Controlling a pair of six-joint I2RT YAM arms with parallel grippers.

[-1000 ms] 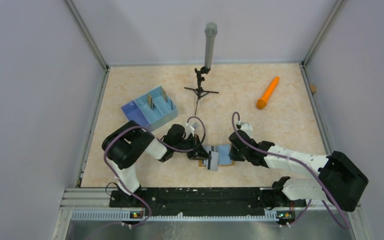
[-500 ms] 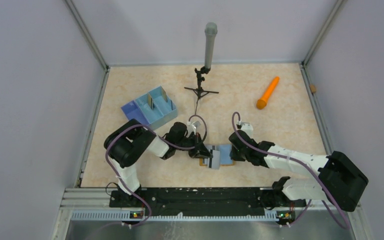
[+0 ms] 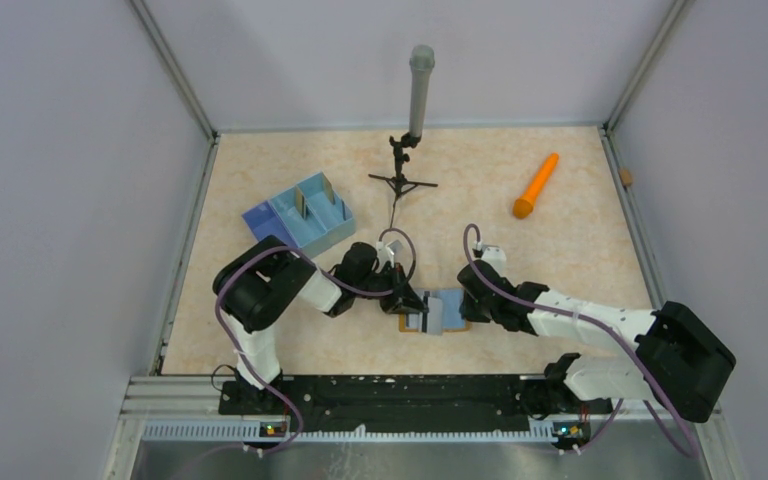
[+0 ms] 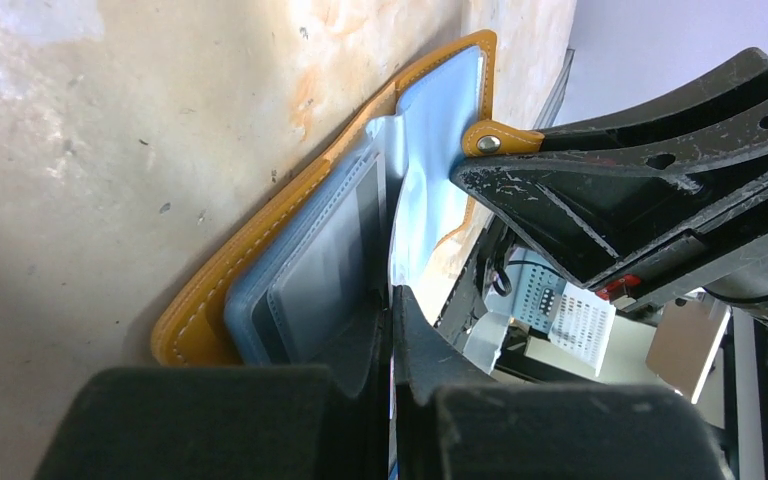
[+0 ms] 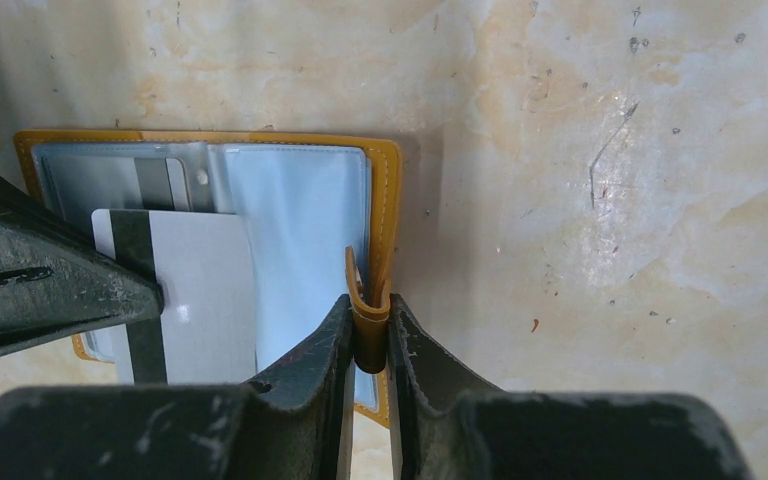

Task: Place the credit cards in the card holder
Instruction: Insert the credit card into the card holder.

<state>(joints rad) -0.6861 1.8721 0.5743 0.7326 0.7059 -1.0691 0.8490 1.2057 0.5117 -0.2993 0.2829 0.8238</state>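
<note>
Left end effector (image 4: 392, 305) was clamped on a striped credit card (image 5: 200, 290) over the open card holder (image 5: 210, 137); right end effector (image 5: 370, 345) pinched its snap tab (image 5: 368, 318). The step needed that tab pinned and the card's edge fed level into a pocket

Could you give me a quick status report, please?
Left pincer shut on card, over open wallet. Right pincer shut on tab. Card not yet seated. Nothing blocking seen.
</note>
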